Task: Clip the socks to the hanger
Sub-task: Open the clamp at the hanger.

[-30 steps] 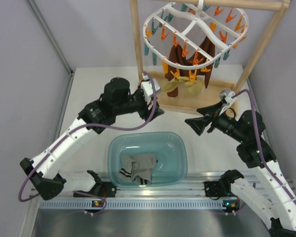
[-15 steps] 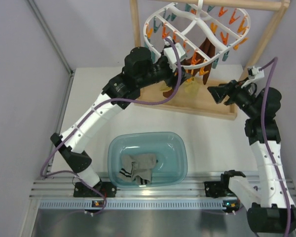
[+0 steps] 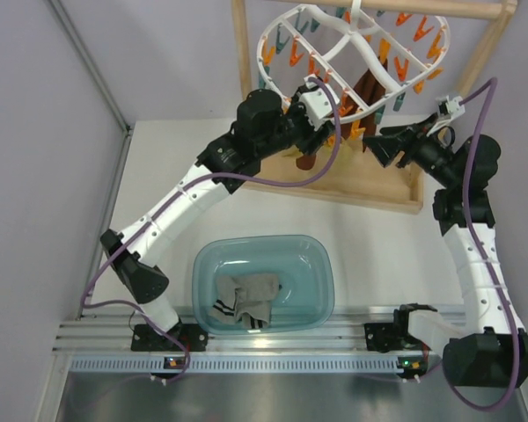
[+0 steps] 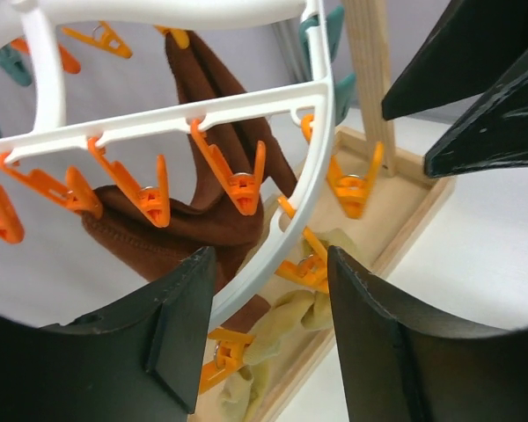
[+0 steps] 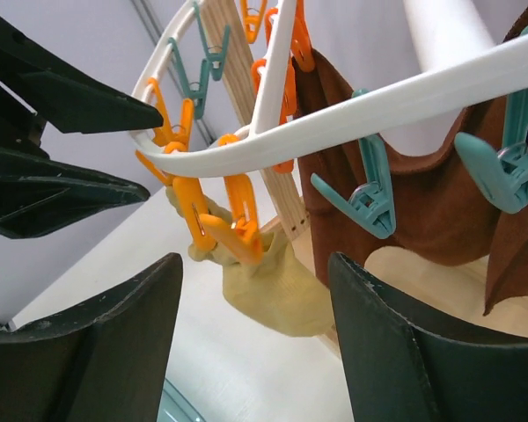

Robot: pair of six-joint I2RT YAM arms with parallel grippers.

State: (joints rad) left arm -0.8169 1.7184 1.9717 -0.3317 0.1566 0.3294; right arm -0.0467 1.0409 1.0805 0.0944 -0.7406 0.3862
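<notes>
The white hanger [image 3: 352, 40] hangs from the wooden rack, with orange and teal clips round it. Two mustard-yellow socks [image 4: 290, 321] dangle from orange clips [image 5: 220, 211] under its near rim; one yellow sock [image 5: 277, 290] fills the middle of the right wrist view. Grey striped socks [image 3: 246, 301] lie in the basin. My left gripper [image 4: 268, 264] is open, with the hanger's rim [image 4: 273, 255] passing between its fingers. My right gripper [image 5: 253, 264] is open and holds nothing; it is just below the rim, facing the left gripper [image 3: 336, 121].
Long brown socks [image 4: 220, 202] hang clipped in the hanger's middle. The rack has wooden posts [image 3: 240, 53] and a wooden base [image 3: 370, 189]. A teal plastic basin [image 3: 202, 264] sits near the table's front edge. Grey walls close in on both sides.
Both arms rose a little to the hanger's near rim. The hanger has tipped and shifted a little. Both grippers' jaws narrowed somewhat.
</notes>
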